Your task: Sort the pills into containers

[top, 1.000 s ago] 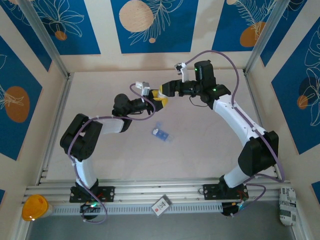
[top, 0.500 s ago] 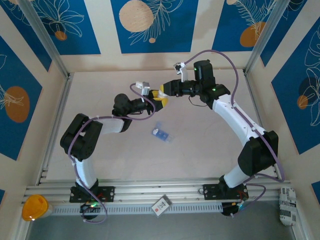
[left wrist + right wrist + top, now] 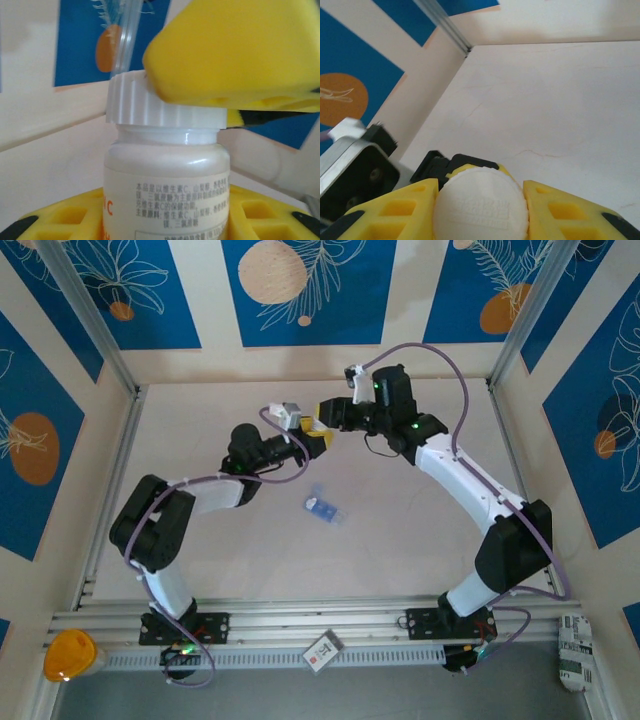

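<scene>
None of the sorting looks done yet, as far as I can judge. The small translucent blue plastic pill box [image 3: 322,508], a short strip of compartments, lies on the pale surface [image 3: 420,530] between the two arms, well apart from both pincers and nearer the arm bases than they are. The work stands at the opening step. The left pincer [image 3: 315,441] is clamped around the body of a small pale plastic bottle [image 3: 167,170] with a printed label, apparently held clear of the surface. The right pincer [image 3: 480,217] is clenched on the bottle's ribbed white round cap [image 3: 150,102] — in the right wrist view its yellow fingers sit on either side of the cap's embossed top. The cap is on the neck, seated as far as I can see, so unscrewing, tipping out and dropping each pill into a compartment are all left to do.

Several things are unclear. The pills are, I judge, inside the bottle, whose opaque wall hides them. From above, the pill box is too small to tell whether its lids stand open or shut. A whitish patch at its left end could be a lid, a label or a pill — I cannot say which. The bottle's lower part is cut off at the bottom edge of the left wrist view, and the label's small print is legible only in part
</scene>
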